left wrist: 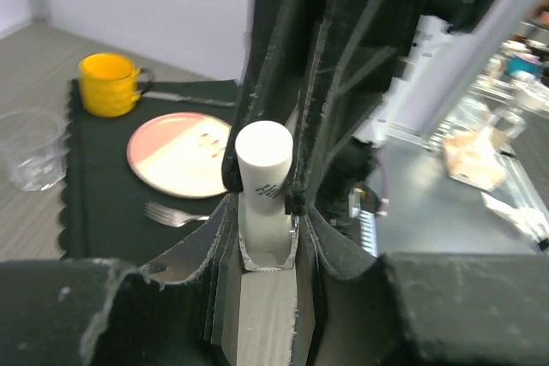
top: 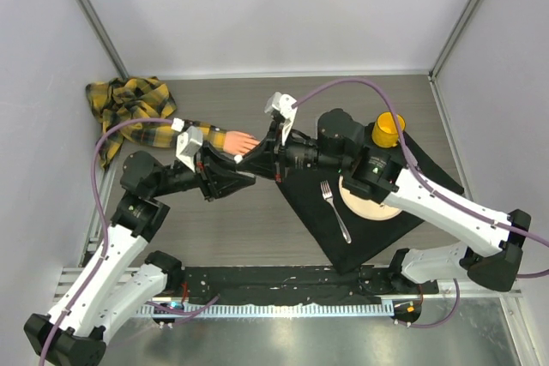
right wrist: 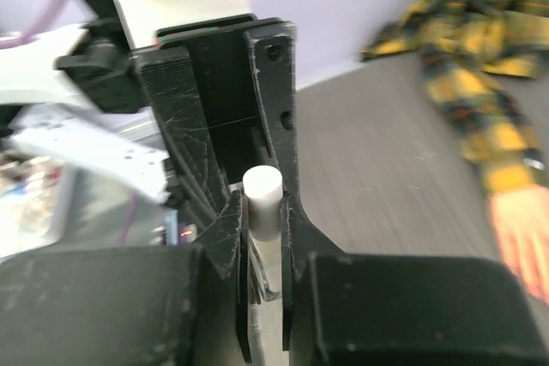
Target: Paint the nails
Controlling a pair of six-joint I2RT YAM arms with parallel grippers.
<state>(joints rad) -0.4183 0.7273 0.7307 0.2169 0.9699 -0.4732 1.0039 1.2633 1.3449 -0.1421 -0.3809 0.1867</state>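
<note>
A peach-pink mannequin hand (top: 240, 143) sticks out of a yellow-black plaid sleeve (top: 137, 111); its nails are too small to make out. The hand also shows at the right edge of the right wrist view (right wrist: 523, 231). My two grippers meet just in front of the hand. My left gripper (top: 256, 169) is shut on the clear body of a small bottle (left wrist: 266, 242). My right gripper (top: 269, 159) is shut on the bottle's white cap (right wrist: 262, 199), which also shows in the left wrist view (left wrist: 263, 165). The bottle's cap shows in the top view.
A black mat (top: 313, 229) lies at the right with a pink-and-cream plate (top: 367, 201), a fork (top: 334, 208) and a yellow mug (top: 388, 129). A clear plastic cup (left wrist: 33, 147) stands left of the mat in the left wrist view.
</note>
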